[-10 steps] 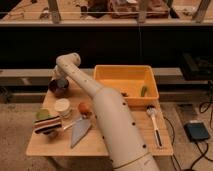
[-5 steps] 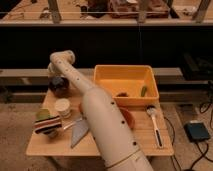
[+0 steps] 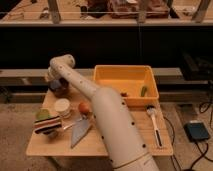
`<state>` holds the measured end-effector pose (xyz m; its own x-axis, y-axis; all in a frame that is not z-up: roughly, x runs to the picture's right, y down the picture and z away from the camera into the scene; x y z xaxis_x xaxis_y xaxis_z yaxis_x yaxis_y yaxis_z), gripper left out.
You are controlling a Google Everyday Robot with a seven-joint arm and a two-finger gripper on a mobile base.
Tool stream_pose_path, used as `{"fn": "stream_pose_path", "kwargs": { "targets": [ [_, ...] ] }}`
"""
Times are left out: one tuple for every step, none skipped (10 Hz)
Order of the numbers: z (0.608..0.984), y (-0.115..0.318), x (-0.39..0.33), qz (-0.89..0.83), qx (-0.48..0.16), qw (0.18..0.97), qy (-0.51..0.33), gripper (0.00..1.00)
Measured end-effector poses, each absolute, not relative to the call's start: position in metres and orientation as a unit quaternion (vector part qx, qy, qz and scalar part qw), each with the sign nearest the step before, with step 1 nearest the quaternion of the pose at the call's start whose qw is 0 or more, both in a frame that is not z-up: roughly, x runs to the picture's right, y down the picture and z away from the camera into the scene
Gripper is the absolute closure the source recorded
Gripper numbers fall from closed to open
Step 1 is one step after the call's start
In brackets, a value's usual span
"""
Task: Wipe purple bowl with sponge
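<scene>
The purple bowl [image 3: 61,90] is a dark round shape at the back left of the wooden table [image 3: 100,142]. My arm reaches from the bottom centre up to the back left, and its wrist bends down there. The gripper [image 3: 55,81] hangs right over the purple bowl, at or just above its rim. The sponge does not show; it may be hidden at the gripper.
A white cup [image 3: 62,106] and a small orange-red ball-like thing stand in front of the purple bowl. A stack of coloured dishes [image 3: 46,123] is at the front left, a flat grey-blue pointed piece [image 3: 80,131] beside it. A yellow bin [image 3: 125,80] is back right, a brush [image 3: 154,125] in front of it.
The arm's far end has swung left and slightly back, keeping the gripper over the purple bowl. The things on the table have not moved.
</scene>
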<state>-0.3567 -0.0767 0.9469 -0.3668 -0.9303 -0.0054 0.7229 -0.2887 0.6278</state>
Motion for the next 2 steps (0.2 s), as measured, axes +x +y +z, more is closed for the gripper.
{"fn": "stream_pose_path", "kwargs": {
  "targets": [
    [0.9449, -0.0744, -0.355, -0.78, 0.191, 0.529, -0.275, 1.0],
    [0.9458, -0.0715, -0.3473, -0.78, 0.189, 0.529, -0.275, 1.0]
  ]
}}
